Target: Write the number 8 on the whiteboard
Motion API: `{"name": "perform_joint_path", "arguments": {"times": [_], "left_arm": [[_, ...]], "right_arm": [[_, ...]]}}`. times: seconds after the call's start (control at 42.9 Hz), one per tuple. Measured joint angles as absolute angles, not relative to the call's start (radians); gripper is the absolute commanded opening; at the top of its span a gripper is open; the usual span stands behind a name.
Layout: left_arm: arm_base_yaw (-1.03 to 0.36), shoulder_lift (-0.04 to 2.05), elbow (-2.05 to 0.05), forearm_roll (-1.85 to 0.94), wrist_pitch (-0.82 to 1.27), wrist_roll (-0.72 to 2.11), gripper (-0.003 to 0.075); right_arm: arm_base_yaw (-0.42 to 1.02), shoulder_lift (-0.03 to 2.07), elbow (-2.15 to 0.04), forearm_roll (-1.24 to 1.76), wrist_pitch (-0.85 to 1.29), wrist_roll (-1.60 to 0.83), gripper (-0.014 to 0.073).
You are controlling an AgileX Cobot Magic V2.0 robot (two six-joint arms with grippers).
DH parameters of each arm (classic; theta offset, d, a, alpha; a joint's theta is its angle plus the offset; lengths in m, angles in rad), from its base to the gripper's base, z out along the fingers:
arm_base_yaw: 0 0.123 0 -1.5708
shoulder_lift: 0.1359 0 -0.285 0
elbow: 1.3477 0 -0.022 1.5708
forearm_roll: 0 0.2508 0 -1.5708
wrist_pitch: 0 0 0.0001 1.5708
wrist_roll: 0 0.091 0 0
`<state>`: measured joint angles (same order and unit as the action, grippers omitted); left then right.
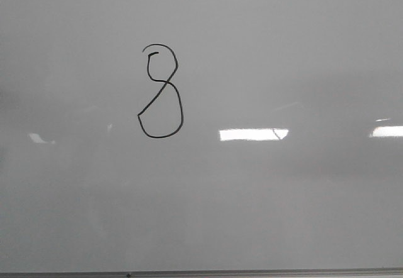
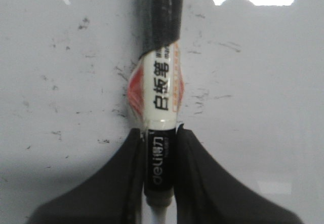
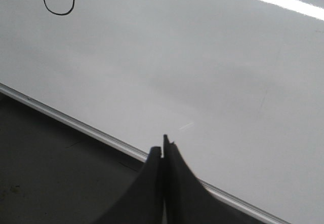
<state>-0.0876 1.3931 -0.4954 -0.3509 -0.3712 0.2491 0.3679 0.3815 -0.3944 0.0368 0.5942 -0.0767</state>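
A black hand-drawn number 8 (image 1: 161, 92) with a small upper loop and a larger lower loop stands left of centre on the whiteboard (image 1: 283, 215). Its lower loop also shows in the right wrist view (image 3: 58, 1). No gripper shows in the front view. My left gripper (image 2: 160, 143) is shut on a whiteboard marker (image 2: 161, 89) with a white and red label and a black cap end, held over the smudged whiteboard (image 2: 263, 82). My right gripper (image 3: 163, 150) is shut and empty, over the whiteboard's near edge (image 3: 76, 124).
The whiteboard's thin frame strip (image 1: 201, 273) runs along the bottom of the front view. Bright rectangular light reflections (image 1: 253, 134) lie on the board. A dark surface (image 3: 50, 173) lies beyond the board's edge in the right wrist view.
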Motion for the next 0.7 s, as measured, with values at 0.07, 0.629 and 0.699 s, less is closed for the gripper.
{"name": "perform_joint_path", "arguments": {"times": [0.07, 0.629, 0.699], "left_arm": [[-0.088, 1.395, -0.495, -0.351, -0.371, 0.249, 0.0134], [-0.039, 1.402, -0.498, -0.351, -0.349, 0.249, 0.0495], [-0.039, 1.398, -0.498, -0.351, -0.330, 0.249, 0.0498]], "right_arm": [[0.368, 0.382, -0.394, 0.037, 0.594, -0.075, -0.0071], [0.368, 0.382, -0.394, 0.037, 0.594, -0.075, -0.0071], [0.368, 0.382, -0.394, 0.037, 0.594, -0.075, -0.0071]]}}
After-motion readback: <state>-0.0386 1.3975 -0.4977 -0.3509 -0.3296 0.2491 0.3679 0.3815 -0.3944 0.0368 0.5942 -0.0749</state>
